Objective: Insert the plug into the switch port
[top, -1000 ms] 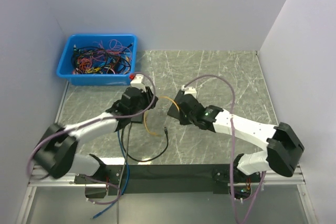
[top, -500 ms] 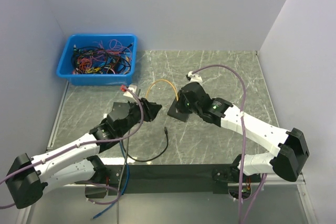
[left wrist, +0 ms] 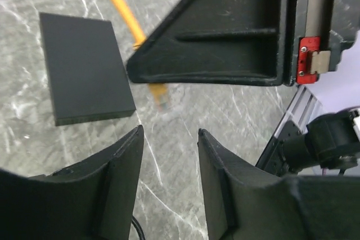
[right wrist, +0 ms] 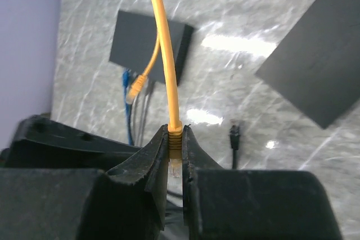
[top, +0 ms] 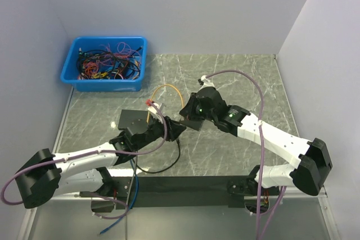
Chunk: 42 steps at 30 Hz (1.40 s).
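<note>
My right jaws are closed on the plug [right wrist: 175, 141], gripped at its boot. The orange cable [right wrist: 163, 54] runs out past the tips, so the plug's tip seems to point back toward my wrist. My left jaws stand part-open and empty, high above the table near the right box [top: 190, 124], probably placed to take the plug over. The cable's free end [left wrist: 160, 96] is near the left box. No ports are visible on this box or the left box [top: 130, 120]. Bare table [top: 236, 77] lies beyond, and the bin [top: 101, 82] is well apart.
</note>
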{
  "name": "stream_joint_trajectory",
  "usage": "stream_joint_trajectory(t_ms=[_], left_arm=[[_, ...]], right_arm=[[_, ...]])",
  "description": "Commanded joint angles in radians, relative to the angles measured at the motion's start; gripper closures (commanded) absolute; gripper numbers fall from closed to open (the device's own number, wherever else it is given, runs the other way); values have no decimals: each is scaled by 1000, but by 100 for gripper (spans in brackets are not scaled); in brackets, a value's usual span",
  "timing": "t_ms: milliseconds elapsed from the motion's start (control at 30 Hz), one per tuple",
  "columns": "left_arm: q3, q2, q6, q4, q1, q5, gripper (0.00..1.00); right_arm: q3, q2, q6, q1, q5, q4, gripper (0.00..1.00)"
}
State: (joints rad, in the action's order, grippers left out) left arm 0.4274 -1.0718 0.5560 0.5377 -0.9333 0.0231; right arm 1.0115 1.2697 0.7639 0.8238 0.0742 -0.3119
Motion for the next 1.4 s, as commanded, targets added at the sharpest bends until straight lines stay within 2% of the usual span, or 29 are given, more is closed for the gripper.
stream_joint_trajectory(t_ms=[0, 167, 367, 500, 667, 833, 1000, 1033, 1067, 1167, 1267, 1367], left_arm=[[56, -36, -28, 71, -35, 24, 51], [80, -47, -51, 27, -71, 130, 52], [80, -42, -53, 21, -82, 190, 54], [74, -30, -50, 13, -87, 267, 58], [45, -7, -48, 51, -87, 296, 63], [50, -16, -65, 53, -88, 291, 83], [39, 10, -112, 36, -91, 250, 92], [39, 22, -123, 21, -91, 238, 93], [40, 33, -137, -19, -91, 218, 93], [74, 72, -189, -150, -91, 126, 94], [129, 69, -211, -244, -93, 49, 94], [190, 27, -220, -375, -91, -21, 94]], right_arm=[[-14, -7, 35, -6, -63, 82, 100], [-17, -12, 29, -6, -65, 74, 100], [-34, -21, 34, -6, -71, 85, 100], [-53, -21, 40, -8, -106, 100, 100], [-77, -16, 57, -5, -146, 125, 100], [-97, 0, 75, -3, -197, 165, 100], [-87, 3, 57, -6, -200, 156, 100], [-73, -1, 46, -9, -156, 134, 93], [-65, -6, 25, -12, -110, 108, 63], [-53, -55, -29, -41, 74, 8, 36], [-67, -162, -110, -68, 221, -32, 34], [-103, -309, -260, -68, 181, 46, 34]])
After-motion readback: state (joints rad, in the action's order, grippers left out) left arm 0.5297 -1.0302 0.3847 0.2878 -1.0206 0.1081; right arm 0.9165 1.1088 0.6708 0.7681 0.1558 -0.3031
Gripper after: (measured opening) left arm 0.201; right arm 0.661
